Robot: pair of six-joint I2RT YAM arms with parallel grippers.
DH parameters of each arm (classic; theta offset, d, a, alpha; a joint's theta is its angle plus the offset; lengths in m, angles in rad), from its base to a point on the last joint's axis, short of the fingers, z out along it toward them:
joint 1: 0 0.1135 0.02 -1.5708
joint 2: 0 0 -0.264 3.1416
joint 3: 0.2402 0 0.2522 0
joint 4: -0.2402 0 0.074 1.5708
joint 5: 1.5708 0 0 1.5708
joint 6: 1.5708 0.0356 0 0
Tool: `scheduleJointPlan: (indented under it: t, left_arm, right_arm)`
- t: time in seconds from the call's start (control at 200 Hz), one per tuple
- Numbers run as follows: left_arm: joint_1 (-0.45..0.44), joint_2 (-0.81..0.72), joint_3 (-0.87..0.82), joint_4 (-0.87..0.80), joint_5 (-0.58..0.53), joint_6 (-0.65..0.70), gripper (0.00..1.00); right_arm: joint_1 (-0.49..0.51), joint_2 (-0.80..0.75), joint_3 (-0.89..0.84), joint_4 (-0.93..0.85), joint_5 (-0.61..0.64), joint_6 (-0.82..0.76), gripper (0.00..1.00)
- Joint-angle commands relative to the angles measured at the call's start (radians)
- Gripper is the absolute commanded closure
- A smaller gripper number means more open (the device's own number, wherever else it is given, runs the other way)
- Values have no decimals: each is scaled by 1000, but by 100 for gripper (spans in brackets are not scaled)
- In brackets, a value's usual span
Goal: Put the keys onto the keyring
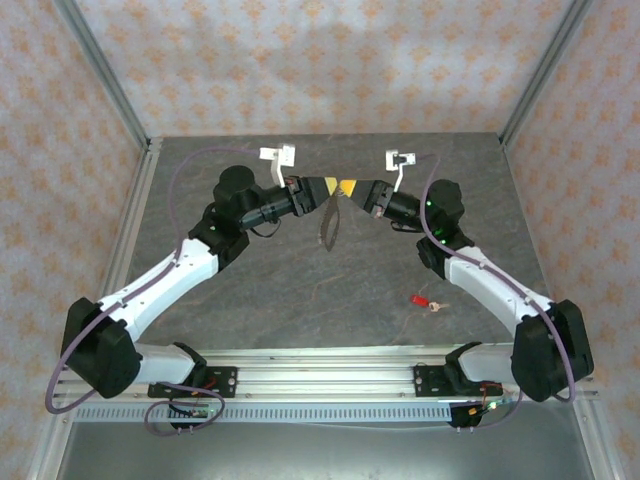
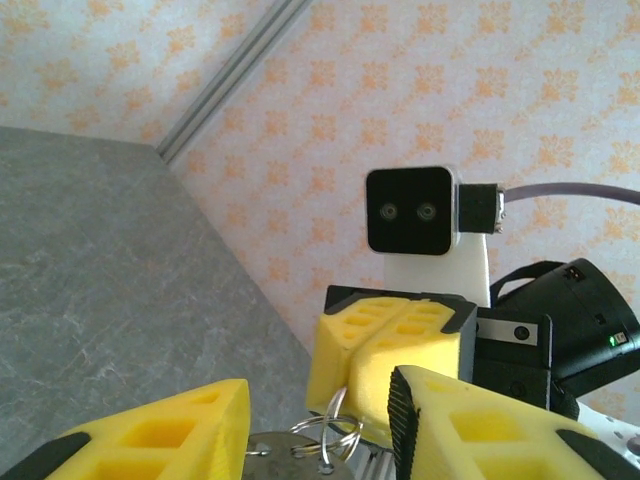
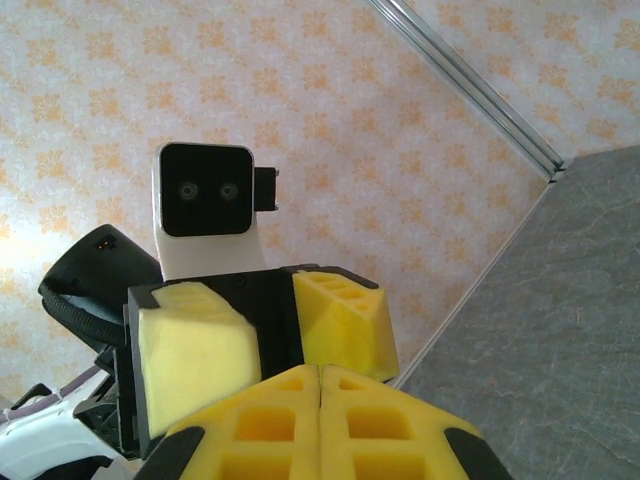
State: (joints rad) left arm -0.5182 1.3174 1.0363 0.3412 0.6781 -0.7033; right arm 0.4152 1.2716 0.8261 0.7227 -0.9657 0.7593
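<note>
The red-headed key (image 1: 418, 299) lies on the grey table in front of the right arm, its short silvery blade pointing right. Both grippers meet high over the back middle of the table. My right gripper (image 1: 351, 187) (image 3: 320, 400) is shut on the keyring, and the keyring's floppy dark loop (image 1: 330, 226) hangs below the fingers. In the left wrist view a silvery wire ring (image 2: 335, 430) with a small metal disc (image 2: 285, 462) runs into the seam of the right gripper's shut fingers (image 2: 385, 345). My left gripper (image 1: 326, 187) (image 2: 320, 435) is open, its fingers either side of that ring.
The grey table (image 1: 300, 290) is walled by patterned panels, with a metal post (image 1: 130, 110) at each back corner. A rail (image 1: 320, 365) carrying the arm bases runs along the near edge. The key lies close to the right arm's lower link (image 1: 490, 285).
</note>
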Motion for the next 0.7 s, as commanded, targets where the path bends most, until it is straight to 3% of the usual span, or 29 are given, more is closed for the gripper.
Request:
scheduleJointPlan:
  t: [0.0,0.375,0.56,0.696]
  left_arm:
    - [-20,20,14,55,35,-1,59]
    - [-51,19,7,76,57,5,80]
    - [-66,17,8,76,90,23,97]
    - [-75,8,8,49,94,50,97]
  right_arm:
    - [0,-3,2,80,-24,5,100]
    - [0,-7,-14,48,11,-20,100]
    - [-1,-7,-12,28,26,-28,100]
    - [0,-6,-10,7,32,-38,100]
